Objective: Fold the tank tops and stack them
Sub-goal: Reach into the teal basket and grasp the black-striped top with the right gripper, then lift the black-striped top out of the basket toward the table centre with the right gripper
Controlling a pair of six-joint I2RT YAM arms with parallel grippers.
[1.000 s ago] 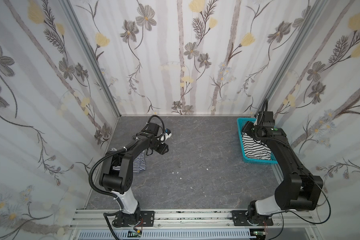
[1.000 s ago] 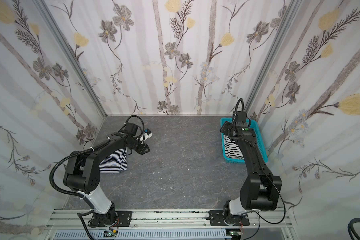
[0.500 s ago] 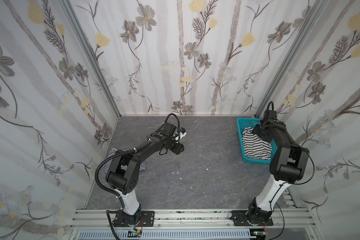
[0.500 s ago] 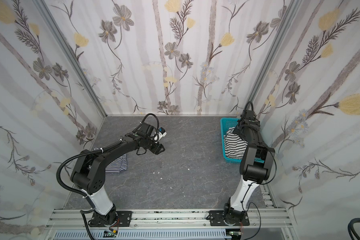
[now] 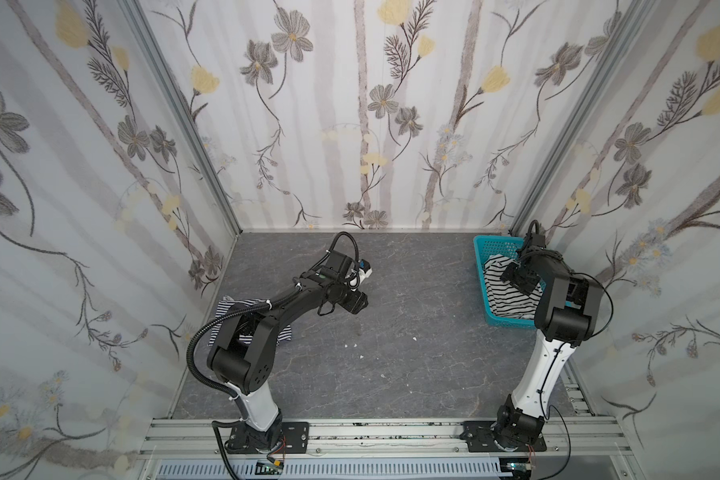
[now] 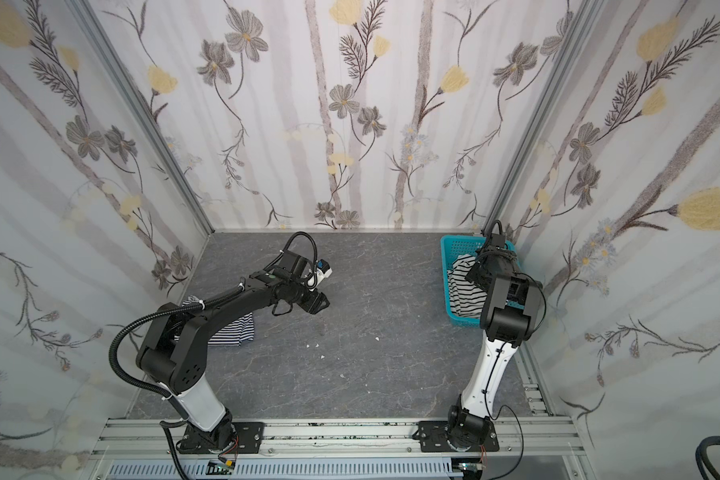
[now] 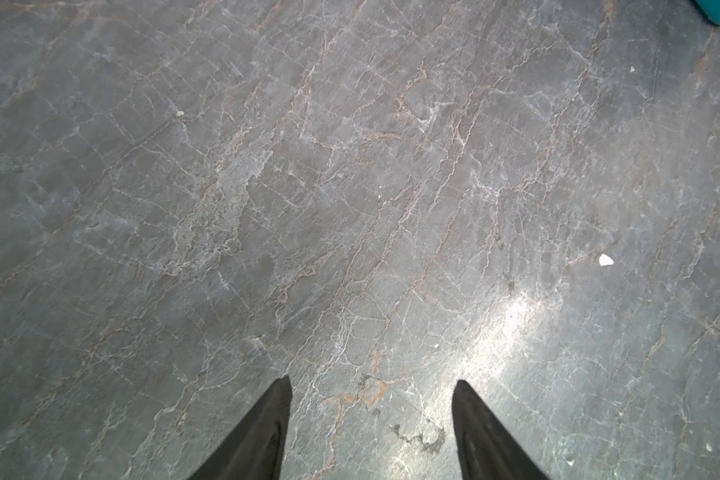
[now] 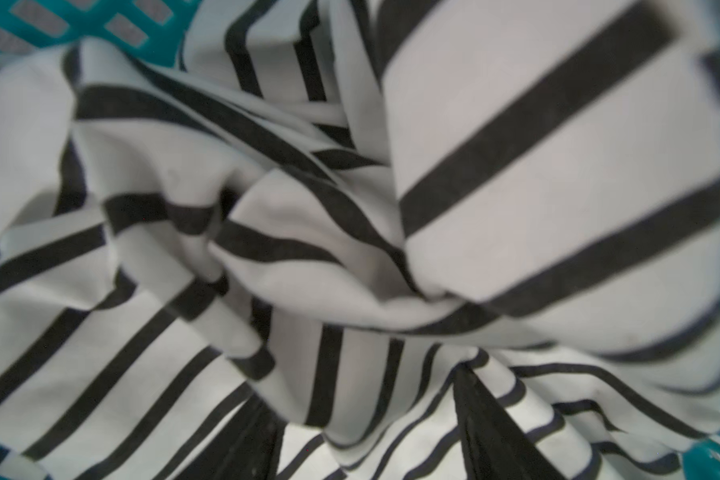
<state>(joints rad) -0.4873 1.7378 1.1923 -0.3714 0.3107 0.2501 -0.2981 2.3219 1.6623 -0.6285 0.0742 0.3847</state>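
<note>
- Top views: a grey marbled table (image 5: 391, 365) carries both arms.
- Left arm (image 5: 292, 299) stretches low toward mid-table; the fine-striped tank top (image 6: 238, 330) lies beneath its elbow.
- Right arm (image 5: 558, 307) stands upright, wrist bent down into the turquoise basket (image 5: 493, 249).
- Wide-striped tank top (image 5: 504, 295) lies crumpled inside the basket.
- Left gripper (image 7: 371, 380) is spread, empty, over bare table.
- Right gripper (image 8: 362, 386) has its fingers apart, sunk into that cloth.

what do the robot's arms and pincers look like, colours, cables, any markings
The left arm and right arm match: chunky black upper segments on a white lower column. A ribbed black hose loops beside the left one; a thin black cable curves off the right. A small green mark sits near the left wrist. The left pincer has two tapered black fingers.
</note>
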